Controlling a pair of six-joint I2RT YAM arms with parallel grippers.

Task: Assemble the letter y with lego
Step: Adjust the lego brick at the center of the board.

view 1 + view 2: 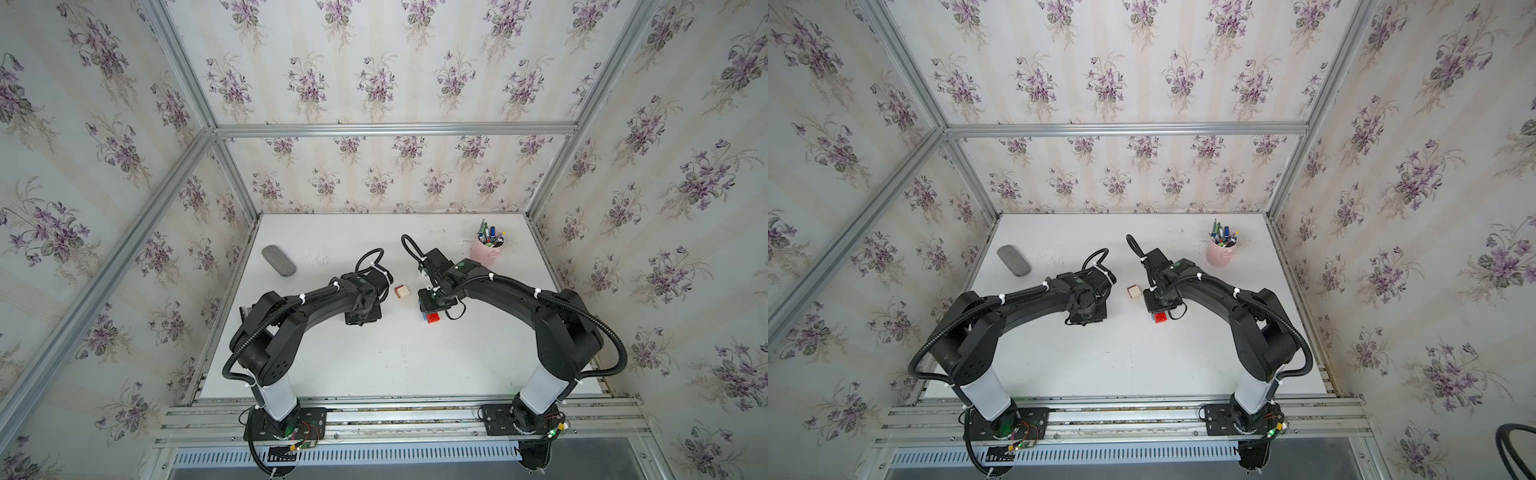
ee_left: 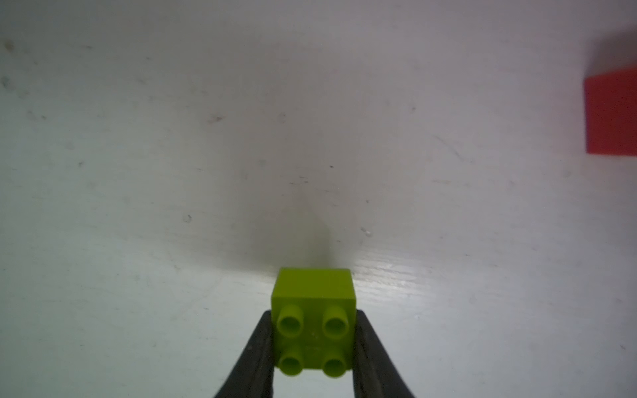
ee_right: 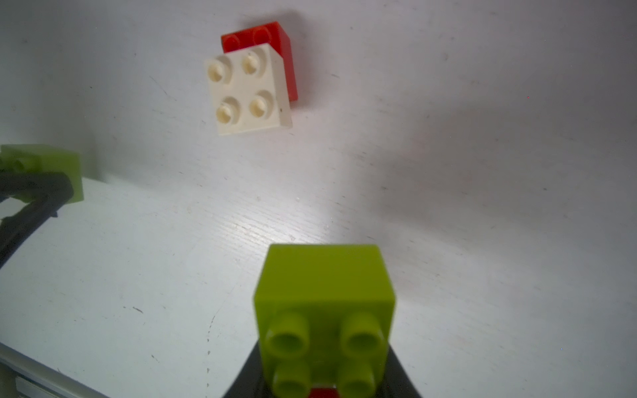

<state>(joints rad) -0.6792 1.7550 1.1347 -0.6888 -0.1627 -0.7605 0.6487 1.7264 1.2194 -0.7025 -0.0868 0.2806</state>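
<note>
In the left wrist view my left gripper (image 2: 313, 318) is shut on a lime green lego brick (image 2: 315, 293), with a dark finger pressed against each side and the studs facing the camera. It stays low over the white table (image 1: 374, 357). My right gripper (image 3: 324, 379) is shut on a small stack of bricks: a second lime green brick (image 3: 324, 286) with red showing beneath it. In both top views a red brick (image 1: 434, 318) and a blue edge (image 1: 424, 316) stick out under that wrist. Between the arms a white brick (image 1: 402, 291) sits on a red brick (image 3: 287, 58).
A pink cup of pens (image 1: 486, 251) stands at the back right. A grey oblong object (image 1: 278, 260) lies at the back left. A red brick face (image 2: 612, 117) shows at the edge of the left wrist view. Papered walls close the table on three sides.
</note>
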